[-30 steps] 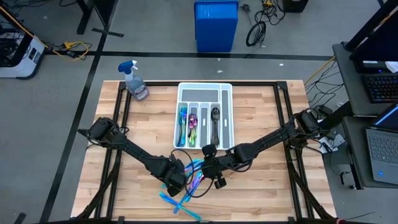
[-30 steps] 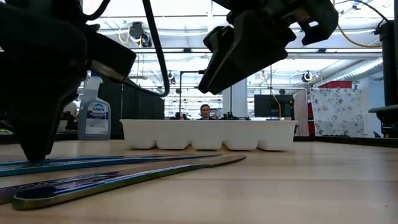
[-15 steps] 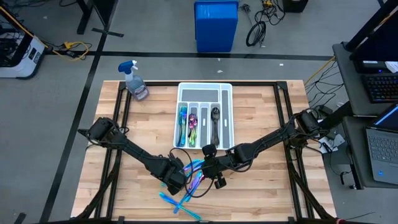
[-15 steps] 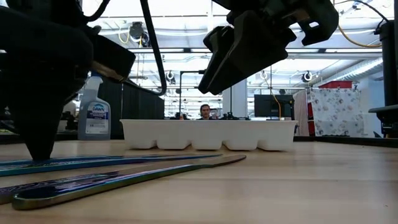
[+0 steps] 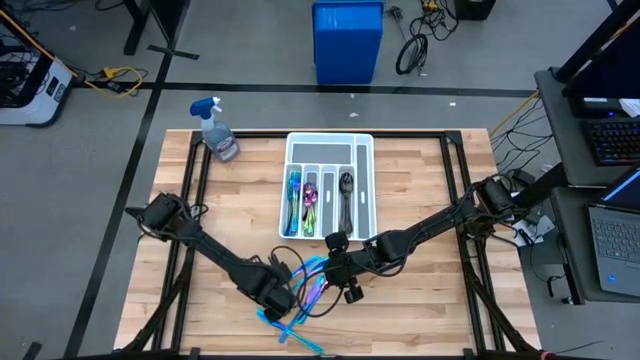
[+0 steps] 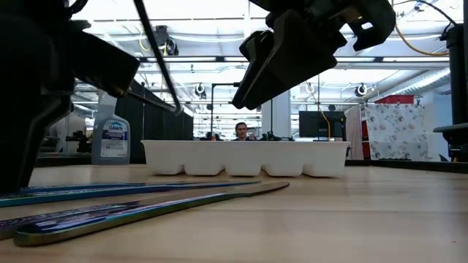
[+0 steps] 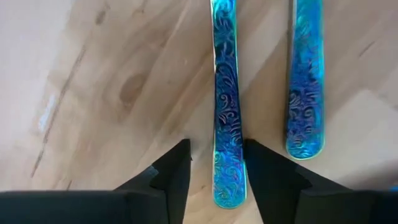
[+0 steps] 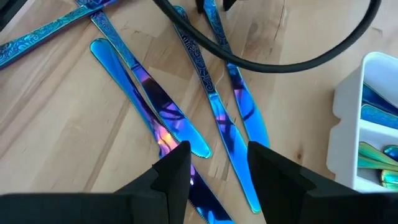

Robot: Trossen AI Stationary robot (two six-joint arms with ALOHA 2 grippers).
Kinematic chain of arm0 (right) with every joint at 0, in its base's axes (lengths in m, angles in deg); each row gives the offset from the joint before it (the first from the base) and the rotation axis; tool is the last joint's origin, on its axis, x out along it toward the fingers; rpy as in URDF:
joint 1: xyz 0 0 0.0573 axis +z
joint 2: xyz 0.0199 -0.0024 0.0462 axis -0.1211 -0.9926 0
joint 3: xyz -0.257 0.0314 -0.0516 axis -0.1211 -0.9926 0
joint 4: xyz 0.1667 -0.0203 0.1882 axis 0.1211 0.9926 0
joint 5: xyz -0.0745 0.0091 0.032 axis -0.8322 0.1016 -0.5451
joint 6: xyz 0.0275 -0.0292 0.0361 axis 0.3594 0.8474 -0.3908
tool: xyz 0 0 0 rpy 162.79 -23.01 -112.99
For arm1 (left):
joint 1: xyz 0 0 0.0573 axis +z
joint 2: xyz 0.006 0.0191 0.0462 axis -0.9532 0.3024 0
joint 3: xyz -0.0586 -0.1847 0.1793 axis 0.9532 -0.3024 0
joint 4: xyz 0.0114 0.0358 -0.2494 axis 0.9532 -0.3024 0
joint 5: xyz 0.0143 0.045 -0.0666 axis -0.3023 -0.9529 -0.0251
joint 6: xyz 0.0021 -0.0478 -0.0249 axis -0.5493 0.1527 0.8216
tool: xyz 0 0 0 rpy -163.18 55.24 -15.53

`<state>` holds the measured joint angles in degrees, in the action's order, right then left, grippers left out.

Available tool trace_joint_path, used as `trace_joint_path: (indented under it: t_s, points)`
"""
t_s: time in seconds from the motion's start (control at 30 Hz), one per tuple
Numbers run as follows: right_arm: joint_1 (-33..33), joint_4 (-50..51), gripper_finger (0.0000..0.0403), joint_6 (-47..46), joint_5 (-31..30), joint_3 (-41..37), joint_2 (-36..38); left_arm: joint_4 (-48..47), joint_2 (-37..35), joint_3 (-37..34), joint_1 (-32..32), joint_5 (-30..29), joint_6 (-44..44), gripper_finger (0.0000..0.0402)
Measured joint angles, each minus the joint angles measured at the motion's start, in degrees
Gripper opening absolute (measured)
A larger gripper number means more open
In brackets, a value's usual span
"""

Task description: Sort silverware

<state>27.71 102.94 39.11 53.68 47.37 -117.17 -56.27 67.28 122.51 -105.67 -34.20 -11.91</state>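
A plastic spray bottle [image 5: 216,128] with a blue trigger head is being seen standing at the far left corner of the pale, planked wooden surface [image 5: 420,310], well apart from everything else.

The left end effector [image 7: 214,163] is being held low over the near middle of the surface, its two dark, wedge-shaped fingers [image 7: 174,171] straddling the rounded end of a slim teal-blue handle [image 7: 227,106] embossed with a swirling scroll pattern. Narrow gaps are being shown between the fingers and the metal, so the handle is bracketed but not yet clenched. A second handle [image 7: 307,74] of the same embossed finish is lying just beside it, flat on the wood.

The loose silverware [image 5: 300,300] is lying scattered on the surface between the two end effectors: long, thin, glossy pieces crossing one another. From the right wrist view, smooth iridescent blue knives [image 8: 158,112] with purple glints and finely serrated edges are being seen lying flat, next to scroll-patterned handles, with a black cable [image 8: 261,53] arching above them.

The white compartmented tray [image 5: 366,190], rectangular with narrow lengthwise slots, is sitting at the far middle of the surface; teal, purple and dark gunmetal pieces are already lying in separate slots.

The right end effector [image 8: 214,163] is hanging above the knives near the tray's near end, its fingers spread apart and grasping nothing.
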Motion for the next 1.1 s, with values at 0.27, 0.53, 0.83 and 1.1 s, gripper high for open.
trace_joint_path:
  t_s: [0.27,0.53,0.83,1.1]
  points:
    - [0.0,0.0,0.0141,-0.2,0.0,0.0,0.0,0.0,3.2,0.3,0.0,2.0,0.3,0.0132]
    - [0.0,-0.1,0.0141,-0.2,0.0,0.0,0.0,-0.1,1.8,-0.1,0.2,2.3,0.4,0.0131]
    - [-0.1,-5.0,0.0141,-0.4,-0.1,0.0,0.0,-0.2,1.8,-0.1,0.2,1.7,0.4,0.0131]
    - [-0.1,-6.1,0.0141,-0.4,-0.1,0.0,0.0,-0.7,1.8,-0.2,0.2,0.8,0.4,0.0074]
